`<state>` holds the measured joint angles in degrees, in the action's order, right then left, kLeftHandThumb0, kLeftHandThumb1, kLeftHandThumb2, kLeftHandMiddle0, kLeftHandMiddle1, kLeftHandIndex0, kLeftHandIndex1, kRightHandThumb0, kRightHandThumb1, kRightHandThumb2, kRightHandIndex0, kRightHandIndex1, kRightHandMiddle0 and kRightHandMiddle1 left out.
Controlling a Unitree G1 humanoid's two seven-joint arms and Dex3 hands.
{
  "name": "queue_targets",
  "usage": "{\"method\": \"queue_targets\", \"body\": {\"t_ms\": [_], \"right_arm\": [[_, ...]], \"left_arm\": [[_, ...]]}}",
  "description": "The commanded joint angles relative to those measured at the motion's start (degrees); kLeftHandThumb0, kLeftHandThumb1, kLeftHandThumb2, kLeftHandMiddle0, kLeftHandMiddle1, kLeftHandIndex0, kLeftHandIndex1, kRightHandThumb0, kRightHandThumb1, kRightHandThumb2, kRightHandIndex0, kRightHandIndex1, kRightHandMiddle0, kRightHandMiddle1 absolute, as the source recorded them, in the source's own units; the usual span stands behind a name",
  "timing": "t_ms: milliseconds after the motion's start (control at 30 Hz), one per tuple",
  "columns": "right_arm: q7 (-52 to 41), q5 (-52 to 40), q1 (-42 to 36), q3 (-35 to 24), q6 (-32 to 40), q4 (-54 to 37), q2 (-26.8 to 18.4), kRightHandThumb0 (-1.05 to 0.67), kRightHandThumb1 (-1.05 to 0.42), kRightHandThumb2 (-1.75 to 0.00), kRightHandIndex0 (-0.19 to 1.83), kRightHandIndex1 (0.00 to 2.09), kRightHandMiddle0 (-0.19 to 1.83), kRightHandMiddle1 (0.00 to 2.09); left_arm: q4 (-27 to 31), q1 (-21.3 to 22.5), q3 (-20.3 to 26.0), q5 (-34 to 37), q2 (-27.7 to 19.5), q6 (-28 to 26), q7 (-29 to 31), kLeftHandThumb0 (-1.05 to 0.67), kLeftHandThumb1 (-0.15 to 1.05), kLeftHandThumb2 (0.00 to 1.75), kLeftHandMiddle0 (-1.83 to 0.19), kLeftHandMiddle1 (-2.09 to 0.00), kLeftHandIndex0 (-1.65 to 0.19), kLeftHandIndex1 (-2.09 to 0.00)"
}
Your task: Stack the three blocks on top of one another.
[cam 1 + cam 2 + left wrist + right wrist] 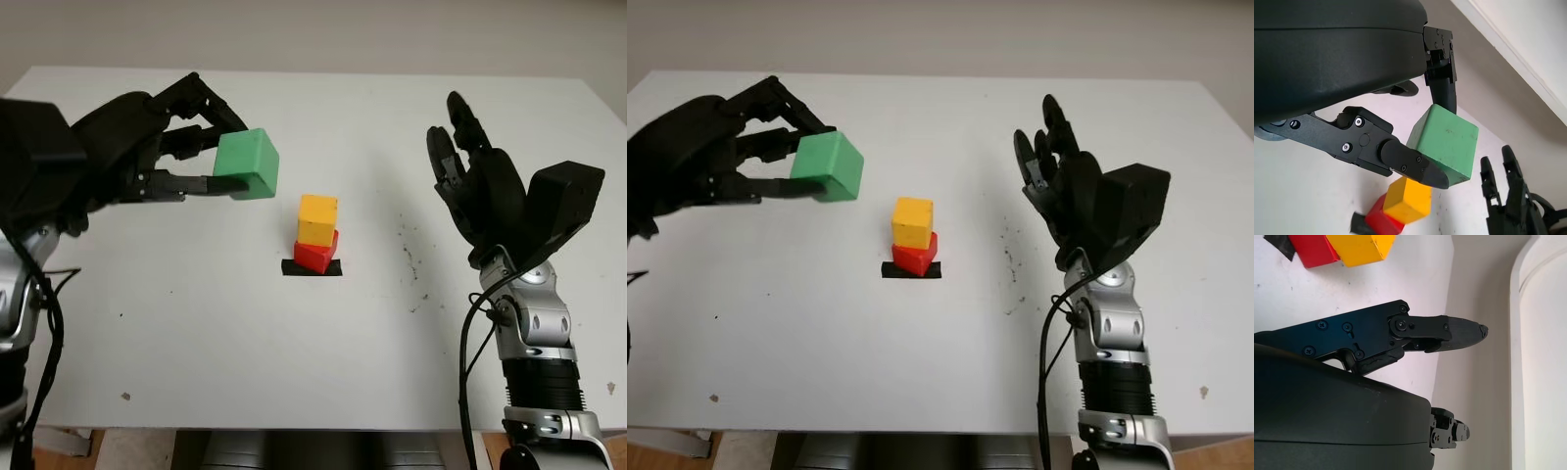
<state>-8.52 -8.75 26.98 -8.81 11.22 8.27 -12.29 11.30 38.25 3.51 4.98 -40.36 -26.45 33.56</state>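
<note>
right hand [495, 196] first, raised on its forearm at my near right, holding nothing, palm turned toward the middle and well apart from the blocks; i judge it parked there to leave the stack free. then the table [196, 333], white, with dark specks between that hand and the stack. my left hand [147, 157] hangs above the table's left side, fingers [1410, 166] clenched on opposite faces of the green block [248, 164], which is in the air, tilted, clear of the surface. i hold it by the sides, i think, so its underside stays free to land. yellow block [318, 218] sits on the red block [315, 256], turned a little askew on it, and the red one rests on a black patch [313, 266] that seems to mark the spot. green is left of the stack and higher than yellow's top, so it has yet to cross right and come down level.
</note>
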Motion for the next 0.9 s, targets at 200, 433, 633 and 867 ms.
{"method": "queue_targets", "body": {"t_ms": [200, 433, 633, 867], "right_arm": [[0.7, 1.2, -0.8, 1.0, 0.7, -1.5, 0.3, -0.60, -1.05, -0.42, -0.08, 0.05, -0.04, 0.05], [0.9, 1.4, -1.0, 1.2, 1.3, -1.8, 0.5, -0.63, -1.05, -0.41, -0.08, 0.05, -0.03, 0.05], [0.8, 1.3, -1.3, 1.1, 0.9, -1.9, 0.1, -0.63, -1.05, -0.41, -0.07, 0.06, -0.02, 0.06], [0.6, 0.7, -1.2, 0.7, 1.4, -2.5, 0.1, -0.62, -1.05, -0.40, -0.07, 0.05, -0.03, 0.05]], "left_arm": [[-6.9, 11.8, -7.6, -3.6, 1.7, -3.2, 1.7, -0.31, 0.99, 0.05, -0.37, -0.08, -0.41, -1.58], [-13.1, 16.8, -13.9, -10.4, 4.2, 2.2, 1.6, -0.36, 1.01, 0.06, -0.31, -0.05, -0.41, -1.61], [-14.8, 17.0, -16.3, -14.1, 6.6, 4.6, 2.5, -0.38, 1.03, 0.06, -0.23, -0.02, -0.35, -1.62], [-13.9, 15.6, -17.4, -15.9, 10.3, 0.9, 2.4, -0.33, 1.03, 0.06, -0.21, -0.04, -0.34, -1.58]]}}
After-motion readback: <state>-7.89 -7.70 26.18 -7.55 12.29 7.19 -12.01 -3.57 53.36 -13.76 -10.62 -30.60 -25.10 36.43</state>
